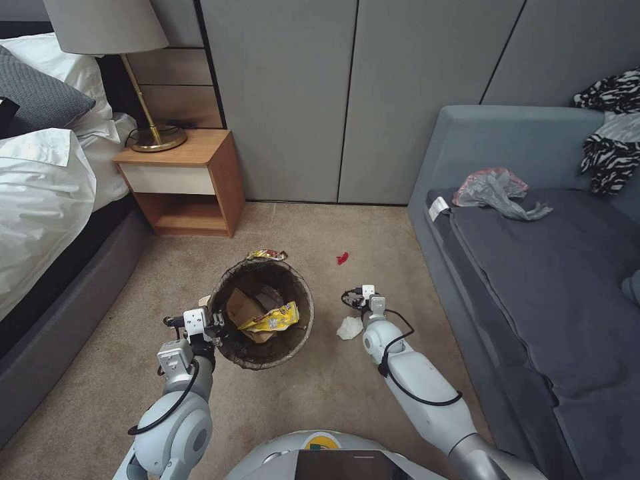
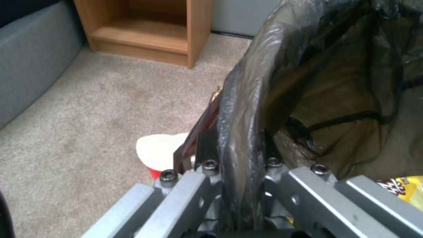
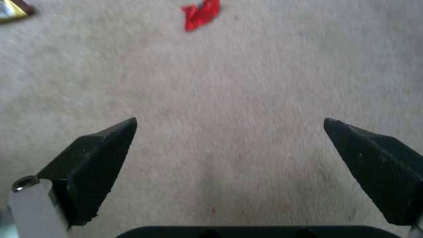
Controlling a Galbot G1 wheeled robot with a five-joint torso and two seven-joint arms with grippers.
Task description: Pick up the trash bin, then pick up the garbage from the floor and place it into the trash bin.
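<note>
The trash bin [image 1: 267, 353], with its dark liner [image 2: 247, 109] folded over the rim, is in front of me on the carpet. My left gripper [image 1: 215, 325] [image 2: 238, 165] is shut on the bin's near-left rim, pinching the liner. In the bin lie a tan paper piece [image 1: 241, 305] and a yellow snack wrapper [image 1: 275, 319] [image 2: 403, 188]. My right gripper [image 1: 357, 297] [image 3: 229, 122] hangs open over bare carpet, right of the bin. Garbage on the floor: a crumpled white tissue [image 1: 349, 327] beside the right wrist, a red scrap [image 1: 342, 258] [image 3: 200, 13], a shiny wrapper [image 1: 267, 254] [image 3: 11, 10] behind the bin, and a red-and-white cup [image 2: 161, 153] by the left gripper.
A bed [image 1: 40, 200] and its grey base run along the left, with a wooden nightstand [image 1: 183, 183] and lamp behind the bin. A grey sofa [image 1: 533, 280] fills the right side. Grey wall panels [image 1: 347, 100] close the back. Open carpet lies between bin and sofa.
</note>
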